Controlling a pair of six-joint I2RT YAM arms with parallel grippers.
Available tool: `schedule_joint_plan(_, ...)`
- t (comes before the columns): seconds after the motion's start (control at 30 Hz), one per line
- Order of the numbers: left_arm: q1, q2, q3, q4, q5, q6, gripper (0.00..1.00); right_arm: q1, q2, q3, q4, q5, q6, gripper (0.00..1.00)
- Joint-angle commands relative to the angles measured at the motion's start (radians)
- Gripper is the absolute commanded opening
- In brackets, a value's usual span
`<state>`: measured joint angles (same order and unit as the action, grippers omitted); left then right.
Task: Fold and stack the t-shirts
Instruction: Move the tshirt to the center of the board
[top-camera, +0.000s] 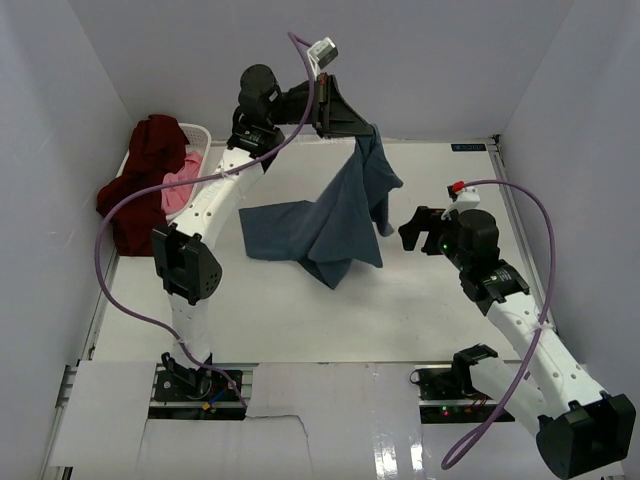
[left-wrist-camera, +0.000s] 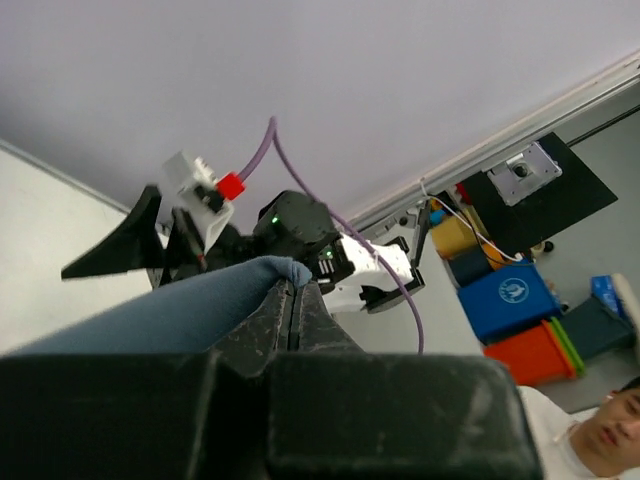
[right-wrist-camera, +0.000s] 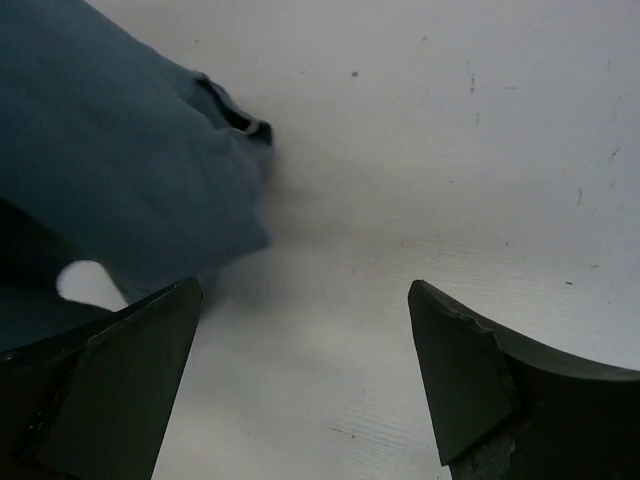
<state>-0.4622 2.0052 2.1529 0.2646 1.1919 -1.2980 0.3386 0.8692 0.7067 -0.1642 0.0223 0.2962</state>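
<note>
Teal-blue t-shirt (top-camera: 330, 225): unfolded, hung from the left pincer (top-camera: 365, 125), which was clenched on one edge; lower part lay crumpled on the desk (top-camera: 420, 310). Right pincer (top-camera: 412, 228): released, empty, just beside it. Maroon t-shirt (top-camera: 150, 170) and pink t-shirt (top-camera: 178, 190): heaped in the laundry basket (top-camera: 196, 131). Nothing was folded or stacked.

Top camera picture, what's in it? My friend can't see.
The left gripper holds a blue shirt up by one edge, the rest on the table. The right gripper is open beside it. A red shirt and pink shirt lie in a basket far left.
</note>
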Motion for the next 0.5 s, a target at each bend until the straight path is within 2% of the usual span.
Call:
schedule_joint_plan(0.0, 0.007, -0.089, -0.097, 0.044, -0.014, 0.023, 0.0, 0.004, -0.058, 0.002, 0.011, 0.1, 0.015, 0.9)
schedule_joint_plan(0.07, 0.022, -0.15, -0.151, 0.026, -0.018, 0.064, 0.0, 0.002, -0.065, 0.0, 0.008, 0.122, 0.018, 0.9)
schedule_joint_plan(0.1, 0.049, -0.173, -0.178, -0.079, -0.026, 0.1, 0.0, 0.0, -0.067, 0.002, 0.002, 0.128, 0.02, 0.9)
schedule_joint_plan(0.13, 0.065, -0.198, -0.214, -0.194, -0.097, 0.249, 0.01, 0.0, -0.062, 0.004, -0.001, 0.131, 0.02, 0.9)
schedule_joint_plan(0.17, 0.089, -0.248, -0.218, -0.502, -0.17, 0.355, 0.06, 0.0, -0.061, 0.005, -0.003, 0.131, 0.018, 0.9)
schedule_joint_plan(0.2, 0.094, -0.269, -0.215, -0.647, -0.264, 0.461, 0.09, 0.0, -0.056, 0.005, -0.006, 0.127, 0.018, 0.9)
schedule_joint_plan(0.23, 0.096, -0.284, -0.2, -0.786, -0.51, 0.634, 0.12, 0.0, -0.053, 0.002, -0.005, 0.122, 0.017, 0.9)
schedule_joint_plan(0.27, 0.096, -0.31, -0.202, -0.988, -0.632, 0.685, 0.14, 0.0, -0.05, 0.002, -0.006, 0.12, 0.018, 0.9)
schedule_joint_plan(0.33, 0.097, -0.344, -0.294, -1.094, -0.823, 0.747, 0.13, -0.001, -0.032, 0.002, -0.005, 0.1, 0.018, 0.9)
schedule_joint_plan(0.37, 0.1, -0.382, -0.342, -1.143, -0.962, 0.782, 0.13, -0.001, -0.023, 0.005, -0.005, 0.093, 0.02, 0.9)
schedule_joint_plan(0.43, 0.106, -0.417, -0.445, -1.162, -1.047, 0.801, 0.13, -0.003, 0.013, 0.01, -0.005, 0.068, 0.02, 0.9)
schedule_joint_plan(0.47, 0.108, -0.434, -0.546, -1.16, -1.084, 0.813, 0.13, -0.003, 0.027, 0.017, -0.005, 0.061, 0.02, 0.9)
